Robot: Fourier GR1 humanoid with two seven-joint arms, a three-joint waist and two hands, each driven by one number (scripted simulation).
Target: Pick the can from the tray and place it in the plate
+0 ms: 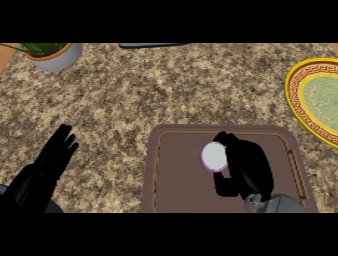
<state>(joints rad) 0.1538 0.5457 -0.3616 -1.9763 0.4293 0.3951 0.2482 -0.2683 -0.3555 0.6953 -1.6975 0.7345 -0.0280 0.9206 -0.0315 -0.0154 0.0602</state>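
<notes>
So you're looking at the head view, the only one here. The can [213, 156] is sitting low in the frame, right of centre, over the brown tray [173, 172], showing you its pale round end with a purple rim. The right hand [244, 167] is wrapping it from the right, fingers curling round its body and hiding most of it. You can't tell whether the can is lifting off the tray floor yet or resting on it.

Progress, as a judgement: the grasp is looking made or nearly made, and that's all that's done. The lift, the carry to the upper right and the release are all left. The plate [299, 95], yellow-rimmed with a green middle, is lying at the right edge of the frame, close beside the tray, with nothing on the part you can see.

Pose: the right forearm is coming in from the lower edge, the hand pointing up the frame over the tray's middle. The left hand [52, 160] is resting at lower left on the speckled counter [164, 85], fingers straight and together, holding nothing. A potted plant [52, 54] is standing at upper left, out of the way.
</notes>
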